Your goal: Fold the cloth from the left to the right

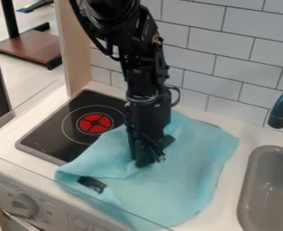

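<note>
Cloth (186, 185) lies rumpled over part of the stove (44, 135), reaching the countertop's (228, 212) front edge; the gripper (148, 161) meets its middle, jaw state unclear.

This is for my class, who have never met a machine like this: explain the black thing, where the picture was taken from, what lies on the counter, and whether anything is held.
The black machine is a robot arm, entering from the top edge. Its gripper, the part for grasping, points down at the cloth. The single picture comes from a fixed camera looking down at a slant. The light blue cloth lies rumpled on the counter, partly over a toy stove; a small dark patch shows near its front left. At the right are a sink and a tap. Whether the cloth is gripped, I cannot tell.
</note>
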Robot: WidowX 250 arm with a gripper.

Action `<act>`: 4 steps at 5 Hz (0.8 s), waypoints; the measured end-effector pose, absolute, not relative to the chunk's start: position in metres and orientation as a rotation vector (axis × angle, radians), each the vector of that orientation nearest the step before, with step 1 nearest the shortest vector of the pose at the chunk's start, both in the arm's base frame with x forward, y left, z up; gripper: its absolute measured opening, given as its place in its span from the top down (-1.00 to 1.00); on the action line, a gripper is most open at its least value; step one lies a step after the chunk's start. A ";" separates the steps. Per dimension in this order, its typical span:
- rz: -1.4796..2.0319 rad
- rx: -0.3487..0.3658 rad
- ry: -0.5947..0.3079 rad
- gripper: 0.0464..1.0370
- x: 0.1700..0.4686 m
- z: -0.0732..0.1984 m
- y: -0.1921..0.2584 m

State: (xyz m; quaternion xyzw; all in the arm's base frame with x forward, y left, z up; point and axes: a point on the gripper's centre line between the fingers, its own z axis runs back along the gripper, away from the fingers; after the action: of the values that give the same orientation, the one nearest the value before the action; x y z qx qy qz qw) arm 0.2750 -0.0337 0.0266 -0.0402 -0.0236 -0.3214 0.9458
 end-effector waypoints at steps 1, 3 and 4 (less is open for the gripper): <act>-0.657 -0.078 -0.048 0.12 0.272 0.038 -0.033; -0.644 -0.117 -0.096 -0.93 0.266 0.079 -0.031; -0.635 -0.127 -0.150 -0.94 0.261 0.104 -0.023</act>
State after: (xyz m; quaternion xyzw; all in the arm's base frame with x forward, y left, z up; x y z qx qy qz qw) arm 0.2608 -0.0225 0.1041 -0.0621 -0.0738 -0.3115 0.9453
